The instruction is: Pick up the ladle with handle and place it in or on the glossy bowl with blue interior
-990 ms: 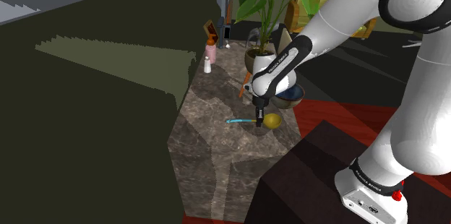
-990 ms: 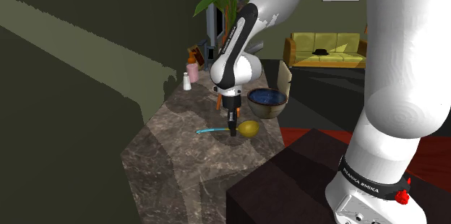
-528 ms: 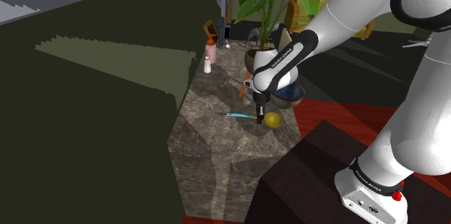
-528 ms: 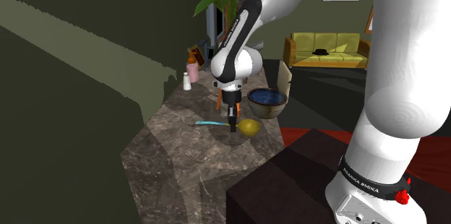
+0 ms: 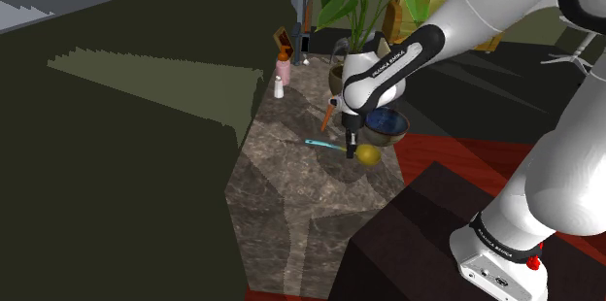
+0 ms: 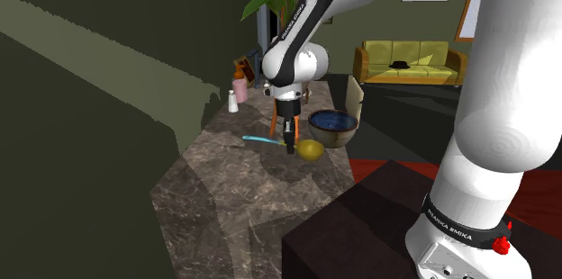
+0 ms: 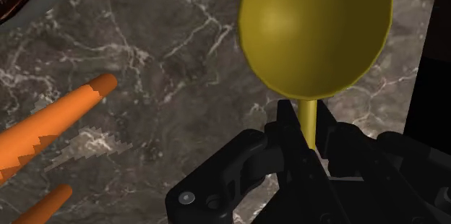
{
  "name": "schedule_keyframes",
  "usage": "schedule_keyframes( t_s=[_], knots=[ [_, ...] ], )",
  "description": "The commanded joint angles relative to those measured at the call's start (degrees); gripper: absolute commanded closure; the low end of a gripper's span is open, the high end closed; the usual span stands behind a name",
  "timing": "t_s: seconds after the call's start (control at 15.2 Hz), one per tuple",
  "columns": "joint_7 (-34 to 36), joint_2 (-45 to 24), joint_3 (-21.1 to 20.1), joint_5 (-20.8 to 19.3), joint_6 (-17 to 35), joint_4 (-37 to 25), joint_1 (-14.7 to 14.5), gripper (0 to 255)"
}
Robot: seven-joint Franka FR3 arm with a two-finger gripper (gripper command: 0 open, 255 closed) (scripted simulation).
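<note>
My pincer (image 7: 309, 125) is clamped on the ladle (image 7: 314, 31) at its thin neck, beside the bowl (image 6: 335, 139) near the tabletop (image 5: 291, 202) edge. So narrow a grip may let it pivot and clip the rim.

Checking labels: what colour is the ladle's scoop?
The ladle has a yellow-olive scoop, clearest in the wrist view.

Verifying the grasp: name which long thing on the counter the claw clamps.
The yellow-scooped ladle: the claw pinches its thin stem just behind the scoop. The two orange rods sit off to the side, untouched.
</note>
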State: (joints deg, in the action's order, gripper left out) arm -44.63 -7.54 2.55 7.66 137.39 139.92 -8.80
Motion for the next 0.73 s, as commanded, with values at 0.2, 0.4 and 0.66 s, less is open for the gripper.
schedule_keyframes(
  t_s=[0.2,0.4,0.66],
  knots=[
    [0.59,3.57,0.23,-0.76,-3.74,-0.17,0.07,255],
    [0.99,5.53,0.3,-1.16,-6.1,-0.59,0.09,255],
    [1.49,7.98,0.35,-1.63,-9.27,-1.34,0.12,255]
  ],
)
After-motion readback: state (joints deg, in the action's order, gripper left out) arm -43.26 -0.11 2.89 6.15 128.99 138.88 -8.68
